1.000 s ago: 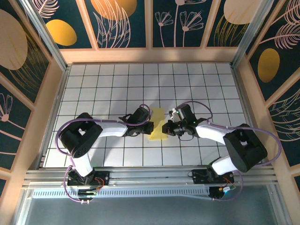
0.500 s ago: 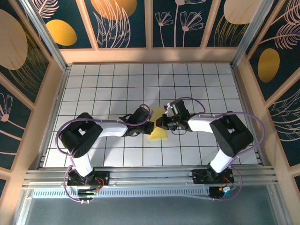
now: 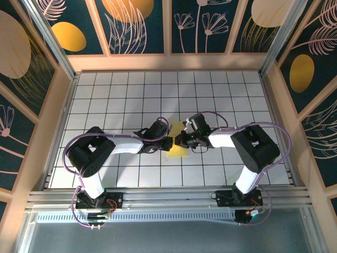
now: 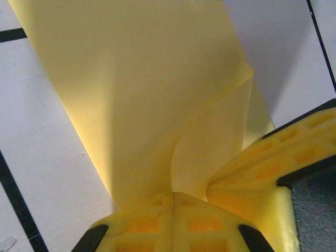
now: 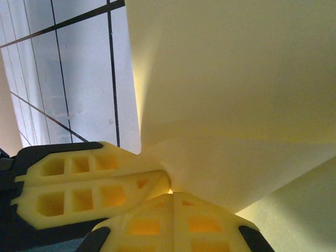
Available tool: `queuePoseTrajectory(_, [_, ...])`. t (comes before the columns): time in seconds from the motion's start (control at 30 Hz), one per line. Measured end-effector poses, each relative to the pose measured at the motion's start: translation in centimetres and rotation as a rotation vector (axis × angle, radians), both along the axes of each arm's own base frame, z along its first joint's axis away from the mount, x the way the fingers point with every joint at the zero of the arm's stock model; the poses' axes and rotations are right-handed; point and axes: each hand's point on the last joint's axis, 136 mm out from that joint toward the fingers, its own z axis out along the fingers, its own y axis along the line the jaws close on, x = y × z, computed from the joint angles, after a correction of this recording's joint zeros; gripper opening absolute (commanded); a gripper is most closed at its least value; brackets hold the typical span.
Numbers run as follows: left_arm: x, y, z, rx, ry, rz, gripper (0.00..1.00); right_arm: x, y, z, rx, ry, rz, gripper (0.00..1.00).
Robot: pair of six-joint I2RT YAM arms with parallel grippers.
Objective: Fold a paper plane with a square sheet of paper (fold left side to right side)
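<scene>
Square sheet of paper (image 3: pixel 178 152): centre of grid table (image 3: pixel 105 95), folded narrow, long axis near-to-far.
Left gripper (image 4: pixel 172 198): closed, pinching paper from left.
Right gripper (image 5: pixel 172 194): closed, pinching from right, tip-to-tip with left; neither nearer.

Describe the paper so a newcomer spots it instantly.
On the white gridded table, look mid-table where both arms meet. The yellow paper is pinched between the left gripper and right gripper. It's pale and creased, unlike the orange wall ovals.

The right tool (image 3: pixel 178 141) has shifted left over the yellow paper (image 3: pixel 179 152).
</scene>
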Motion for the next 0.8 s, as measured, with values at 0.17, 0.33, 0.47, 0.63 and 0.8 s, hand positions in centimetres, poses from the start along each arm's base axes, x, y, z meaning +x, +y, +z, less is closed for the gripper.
queuePoseTrajectory(0.17, [0.00, 0.00, 0.00, 0.000, 0.000, 0.000, 0.00, 0.04, -0.14, -0.17, -0.009, 0.000, -0.005, 0.00])
queuePoseTrajectory(0.33, [0.00, 0.00, 0.00, 0.000, 0.000, 0.000, 0.00, -0.03, -0.31, -0.54, -0.023, 0.007, -0.008, 0.00])
queuePoseTrajectory(0.47, [0.00, 0.00, 0.00, 0.000, 0.000, 0.000, 0.02, -0.02, -0.50, -0.90, -0.036, 0.011, -0.015, 0.00])
queuePoseTrajectory(0.63, [0.02, 0.01, 0.01, 0.000, -0.001, 0.002, 0.08, 0.02, -0.53, -0.92, -0.038, 0.010, -0.016, 0.00])
queuePoseTrajectory(0.8, [0.05, 0.33, 0.50, 0.007, -0.005, 0.016, 0.19, -0.03, -0.54, -0.97, -0.039, 0.010, -0.016, 0.00])
